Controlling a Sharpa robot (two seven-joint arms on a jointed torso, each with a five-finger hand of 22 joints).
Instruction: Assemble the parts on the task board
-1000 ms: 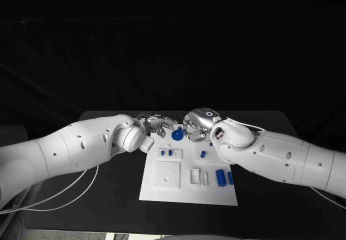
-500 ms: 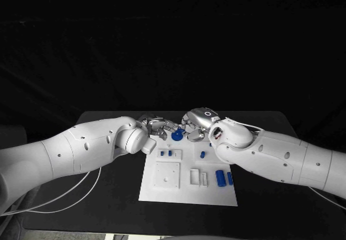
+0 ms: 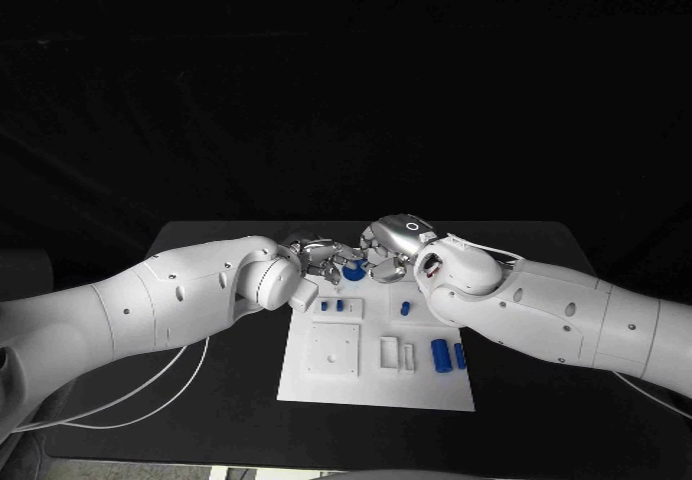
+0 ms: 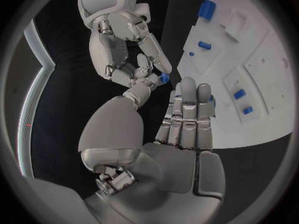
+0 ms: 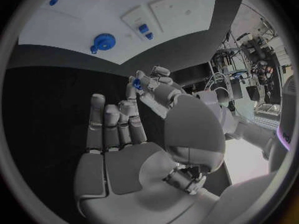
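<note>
Both hands have drawn closer over the white rectangular task board (image 3: pixel 378 372); the silver left hand (image 3: pixel 316 254) is beside the silver right hand (image 3: pixel 385 252), which pinches one small blue plastic part (image 3: pixel 353 266).

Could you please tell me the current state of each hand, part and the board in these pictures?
Left silver hand: at the board's far edge, fingers meeting the right hand's.
Right silver hand: pinching a small blue part.
White task board: flat on the table.
Blue cylinder part: lying on the board.
</note>
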